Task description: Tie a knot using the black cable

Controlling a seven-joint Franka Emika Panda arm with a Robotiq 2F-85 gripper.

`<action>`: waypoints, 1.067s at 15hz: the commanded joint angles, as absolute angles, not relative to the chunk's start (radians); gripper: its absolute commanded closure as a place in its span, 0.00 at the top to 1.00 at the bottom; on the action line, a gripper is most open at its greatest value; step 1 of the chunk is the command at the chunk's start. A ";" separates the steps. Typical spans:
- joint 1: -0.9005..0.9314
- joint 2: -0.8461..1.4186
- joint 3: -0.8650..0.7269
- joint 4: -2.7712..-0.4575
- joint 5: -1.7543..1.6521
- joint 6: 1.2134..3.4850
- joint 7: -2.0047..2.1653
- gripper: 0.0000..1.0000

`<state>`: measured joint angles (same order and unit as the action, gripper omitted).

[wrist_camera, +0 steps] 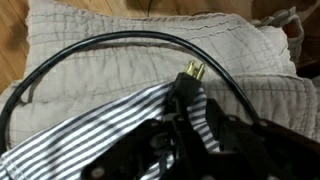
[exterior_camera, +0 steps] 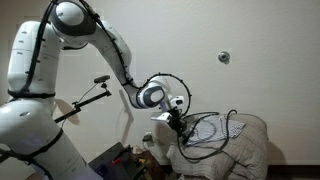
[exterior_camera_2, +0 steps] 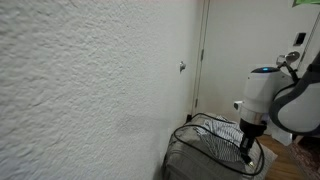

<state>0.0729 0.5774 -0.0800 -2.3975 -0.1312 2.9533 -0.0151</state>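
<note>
The black cable (wrist_camera: 110, 42) curves in a wide arc over a beige cushion (wrist_camera: 100, 75) in the wrist view and ends in a plug with brass prongs (wrist_camera: 194, 72). My gripper (wrist_camera: 175, 125) sits just below the plug and looks shut on the cable's plug end, over a black-and-white striped cloth (wrist_camera: 80, 135). In both exterior views the gripper (exterior_camera: 178, 122) (exterior_camera_2: 247, 153) points down at the cushion. The cable's loose loops (exterior_camera: 215, 128) (exterior_camera_2: 205, 138) lie beside it.
A stiff black rod with a clamp head (exterior_camera: 92, 92) sticks out behind the arm. The cushion (exterior_camera: 245, 150) rests low against a white wall. Dark clutter (exterior_camera: 115, 158) lies on the floor beside it. A door (exterior_camera_2: 215, 50) stands at the back.
</note>
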 commanded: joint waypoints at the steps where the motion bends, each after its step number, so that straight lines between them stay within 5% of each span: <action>1: 0.025 0.537 -0.042 -2.428 -0.096 2.908 -0.027 0.20; 9: -0.045 0.554 -0.013 -2.415 -0.063 2.871 -0.040 0.36; 16: -0.068 0.571 0.028 -2.393 -0.058 2.867 -0.049 0.60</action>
